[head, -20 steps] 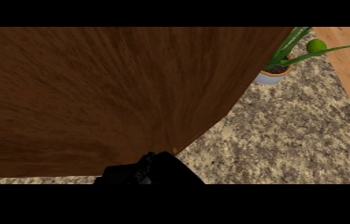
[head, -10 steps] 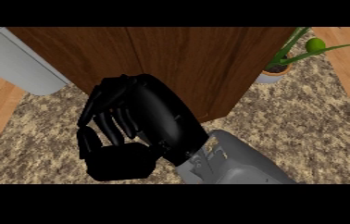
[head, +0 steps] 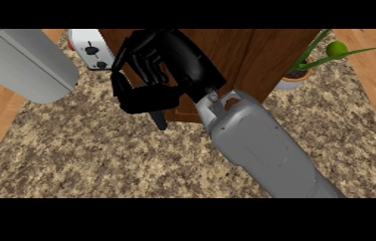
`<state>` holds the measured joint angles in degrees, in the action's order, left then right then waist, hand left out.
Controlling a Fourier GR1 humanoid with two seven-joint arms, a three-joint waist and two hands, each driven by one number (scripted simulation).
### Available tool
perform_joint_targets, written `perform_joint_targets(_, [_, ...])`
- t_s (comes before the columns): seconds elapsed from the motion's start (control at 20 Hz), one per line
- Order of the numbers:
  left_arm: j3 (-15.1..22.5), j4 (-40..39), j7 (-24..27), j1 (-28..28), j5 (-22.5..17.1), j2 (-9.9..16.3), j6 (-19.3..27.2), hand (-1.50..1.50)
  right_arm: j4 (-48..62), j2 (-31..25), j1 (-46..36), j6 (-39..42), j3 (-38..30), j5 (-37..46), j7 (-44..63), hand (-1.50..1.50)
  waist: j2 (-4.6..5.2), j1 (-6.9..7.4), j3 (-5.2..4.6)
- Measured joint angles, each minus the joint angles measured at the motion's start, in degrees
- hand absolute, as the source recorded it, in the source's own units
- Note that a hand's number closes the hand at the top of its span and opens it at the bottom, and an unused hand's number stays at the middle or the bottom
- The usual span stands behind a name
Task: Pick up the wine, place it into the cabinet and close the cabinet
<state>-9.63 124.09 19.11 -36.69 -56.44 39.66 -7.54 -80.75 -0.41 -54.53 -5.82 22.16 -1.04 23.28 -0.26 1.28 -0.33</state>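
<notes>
So the black right hand (head: 165, 70) sits up in the middle of the head view, coming in on a grey forearm (head: 260, 150) that runs from the lower right corner. Its fingers (head: 136, 60) are curled inward and the thumb points down toward the speckled granite table (head: 95, 155), but nothing shows inside the curl, so it looks clenched on nothing. The hand is right in front of the dark brown wooden cabinet (head: 242, 56), overlapping its left door; whether it actually touches the wood can't be told from this angle. The doors don't look fully closed, with a thin vertical seam between them. The wine isn't visible anywhere here, so there's no saying where it is. Off to the upper left there's a big pale grey rounded shape (head: 33, 63), which may be the other forearm, though no hand shows on it. Just right of that is a white toaster (head: 92, 48) with black knobs, partly hidden behind the fingers. On the right, beside the cabinet, stands a green plant in a small white pot (head: 294, 78).
</notes>
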Motion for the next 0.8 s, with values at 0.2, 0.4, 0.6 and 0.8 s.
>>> perform_joint_targets(0.2, [3.93,1.47,-2.04,3.18,2.87,-1.4,3.66,-1.5,3.41,-0.07,-1.01,3.29,-1.25,-1.36,-3.8,1.5,-0.54,-0.07,-0.23])
perform_joint_targets(0.4, [7.02,1.11,-3.15,6.45,5.26,-2.71,6.5,-1.5,5.7,-0.44,-1.35,5.19,-1.32,-1.11,-7.99,1.5,-1.0,-0.09,-0.44])
perform_joint_targets(0.6, [9.11,-0.22,-3.4,9.03,6.97,-4.1,8.39,-1.5,7.05,-1.12,-1.93,7.03,-1.54,-1.6,-10.15,1.5,-1.08,0.0,-0.77])
perform_joint_targets(0.8, [10.86,-1.7,-3.66,11.41,8.29,-5.13,9.55,-1.5,8.09,-1.84,-2.37,9.27,-1.78,-2.56,-12.23,1.5,-1.09,0.07,-1.03])
